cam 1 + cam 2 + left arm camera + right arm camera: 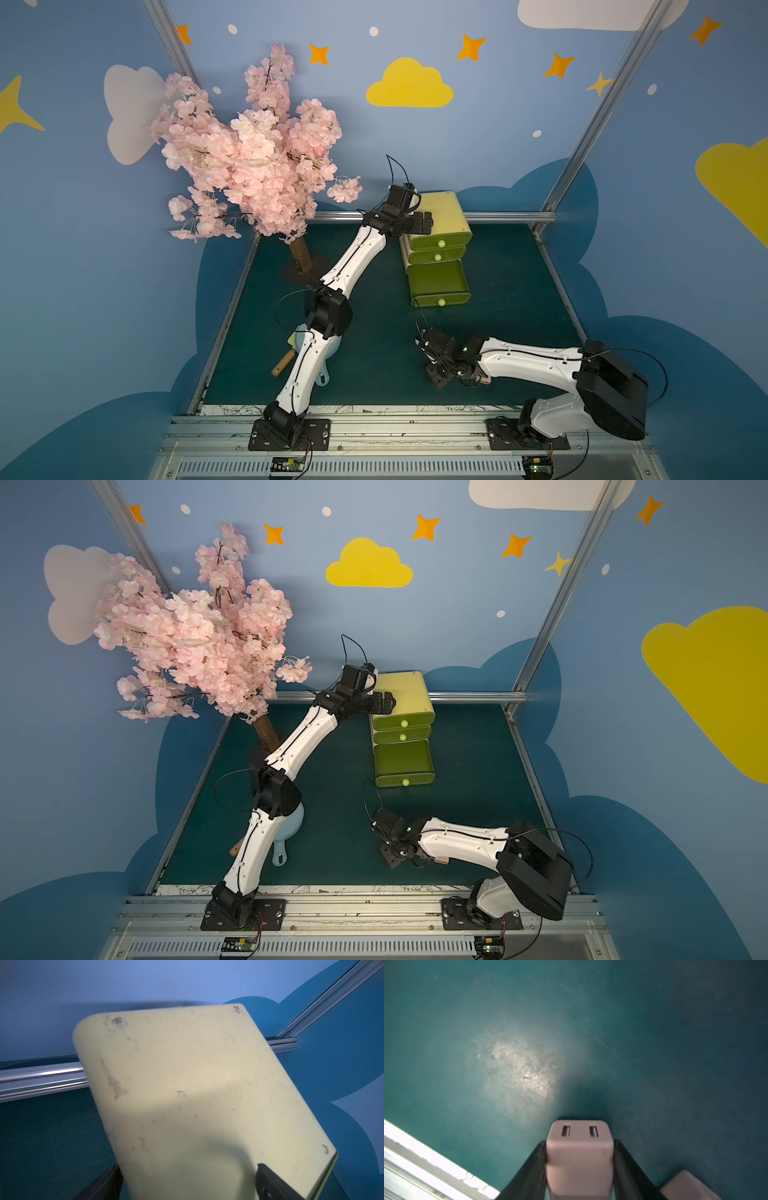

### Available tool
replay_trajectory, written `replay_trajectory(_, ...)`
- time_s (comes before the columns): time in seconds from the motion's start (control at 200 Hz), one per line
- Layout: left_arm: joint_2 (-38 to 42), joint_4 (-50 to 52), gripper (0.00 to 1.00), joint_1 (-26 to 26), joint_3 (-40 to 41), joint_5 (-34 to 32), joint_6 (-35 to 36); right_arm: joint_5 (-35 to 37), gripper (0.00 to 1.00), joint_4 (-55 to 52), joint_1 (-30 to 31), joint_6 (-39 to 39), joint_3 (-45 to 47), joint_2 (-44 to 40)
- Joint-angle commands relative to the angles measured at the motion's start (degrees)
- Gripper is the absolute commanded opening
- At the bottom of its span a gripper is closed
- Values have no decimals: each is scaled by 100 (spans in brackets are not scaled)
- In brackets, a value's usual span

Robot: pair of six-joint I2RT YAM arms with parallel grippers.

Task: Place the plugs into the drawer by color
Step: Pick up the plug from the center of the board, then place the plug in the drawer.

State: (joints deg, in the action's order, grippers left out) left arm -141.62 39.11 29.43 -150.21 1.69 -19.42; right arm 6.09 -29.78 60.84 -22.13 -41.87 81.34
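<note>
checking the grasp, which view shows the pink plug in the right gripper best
Right wrist view: the pink plug fills the foreground, flanked closely by the right gripper. Both top views give only a pink sliver under the right arm; which plug is unclear. Left wrist view shows none.

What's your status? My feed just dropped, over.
Left gripper open at the chest top. Right gripper shut on a pink plug on the mat, second pink plug beside. Bottom drawer open, nothing blocking it.
</note>
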Motion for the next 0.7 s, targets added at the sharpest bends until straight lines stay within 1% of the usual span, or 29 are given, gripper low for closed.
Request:
replay_trajectory(0.0, 21, 457, 100, 28, 53, 76, 143, -20, 46, -199, -201, -127, -189, -411)
replay_trajectory(0.08, -5, 448, 99, 15, 53, 119, 114, 147, 41, -212, -467, -151, -537, -571)
replay_trajectory(0.15, -28, 439, 99, -7, 60, 121, 90, 536, 37, -92, -763, -159, -944, -594)
replay_trajectory(0.23, -50, 439, 99, -46, 80, 140, 16, 704, 35, 301, -1273, -143, -1354, -459)
replay_trajectory(0.295, -51, 439, 98, -66, 138, 94, -80, 832, 34, 762, -1587, -217, -1642, -185)
replay_trajectory(0.4, -15, 361, 98, -112, 286, 42, -145, 1151, 33, 1401, -1815, -35, -2125, 434)
replay_trajectory(0.531, -6, 360, 98, -221, 282, 72, -203, 1145, 33, 1609, -1984, 52, -2826, 1257)
replay_trajectory(0.696, 13, 351, 98, -288, 282, 103, -231, 1176, 33, 1946, -2027, 20, -3203, 1992)
